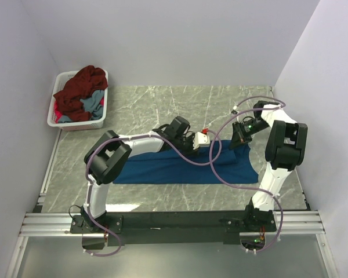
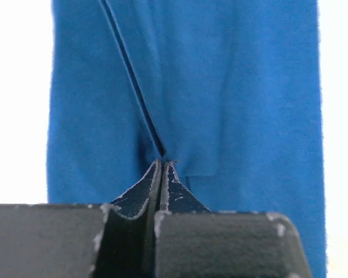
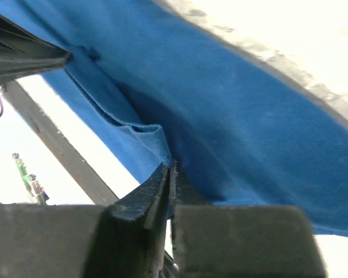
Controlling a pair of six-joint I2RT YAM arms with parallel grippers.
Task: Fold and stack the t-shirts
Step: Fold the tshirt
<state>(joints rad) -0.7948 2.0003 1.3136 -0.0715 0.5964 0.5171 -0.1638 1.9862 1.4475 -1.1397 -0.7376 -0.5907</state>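
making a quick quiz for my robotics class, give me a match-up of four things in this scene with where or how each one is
Things:
1. blue t-shirt
2. maroon t-shirt
3. white basket
4. left gripper

Place or state:
a. stands at the far left corner of the table
b. shut, pinching a fold of blue cloth
c. laid out across the middle of the table
d. heaped on top of other clothes in a container

Pairs: 1-c, 2-d, 3-a, 4-b

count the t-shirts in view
4: the deep blue shirt spread on the table, the maroon shirt heaped in the white basket, the grey-blue shirt under it, the bright red one at the basket's left side. More may be buried there.
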